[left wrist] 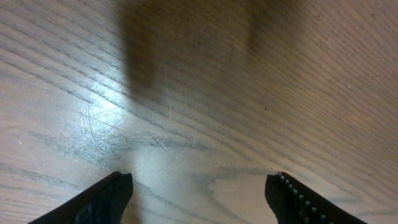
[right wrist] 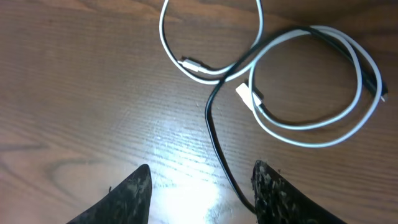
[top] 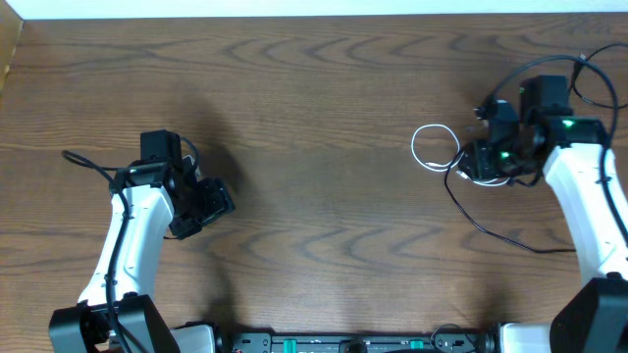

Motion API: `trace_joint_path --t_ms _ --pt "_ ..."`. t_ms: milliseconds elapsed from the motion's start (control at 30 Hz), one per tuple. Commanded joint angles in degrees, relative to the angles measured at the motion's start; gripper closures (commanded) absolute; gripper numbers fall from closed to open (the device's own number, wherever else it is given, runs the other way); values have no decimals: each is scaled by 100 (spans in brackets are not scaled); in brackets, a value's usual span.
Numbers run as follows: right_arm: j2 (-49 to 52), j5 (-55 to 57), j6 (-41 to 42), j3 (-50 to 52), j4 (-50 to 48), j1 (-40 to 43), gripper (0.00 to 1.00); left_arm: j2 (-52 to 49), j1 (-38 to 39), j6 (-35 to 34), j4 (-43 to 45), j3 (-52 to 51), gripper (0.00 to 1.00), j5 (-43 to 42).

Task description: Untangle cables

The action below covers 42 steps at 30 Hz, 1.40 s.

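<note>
A dark brown wood-grain table (top: 314,88) fills the view, with a pale white strip (top: 294,8) along its far edge and wide bare wood between the two arms. The left gripper (left wrist: 199,186) hangs over bare wood with its fingers spread. Near the right edge, a thin white cable (right wrist: 305,142) lies in loose loops. A thin black cable (right wrist: 213,134) crosses it and runs below the spread fingers of the right gripper (right wrist: 202,180), unpinched.
</note>
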<state>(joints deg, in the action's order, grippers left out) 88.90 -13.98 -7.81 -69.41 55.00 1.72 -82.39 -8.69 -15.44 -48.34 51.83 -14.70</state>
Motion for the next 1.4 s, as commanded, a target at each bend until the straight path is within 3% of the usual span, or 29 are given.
trace_joint_path --t_ms 0,233,767,1033,1200,1367 --pt "289 651 509 22 -153 -343 52 4 -24 -26 -2 -35 26 20" --pt "1084 1327 964 22 -400 -925 61 4 -24 -26 -2 -35 27 20" --pt "1886 1558 1851 50 -789 -1056 60 4 -24 -28 0 -35 26 20" --pt "2175 1578 1856 136 -1113 -1071 62 4 -24 -26 0 -35 26 20" --pt "2310 1580 2028 149 -1217 -1071 71 4 -24 -28 0 -35 26 20" --pt "2371 1491 2135 151 -1193 -1073 97 4 -24 -26 0 -35 26 22"
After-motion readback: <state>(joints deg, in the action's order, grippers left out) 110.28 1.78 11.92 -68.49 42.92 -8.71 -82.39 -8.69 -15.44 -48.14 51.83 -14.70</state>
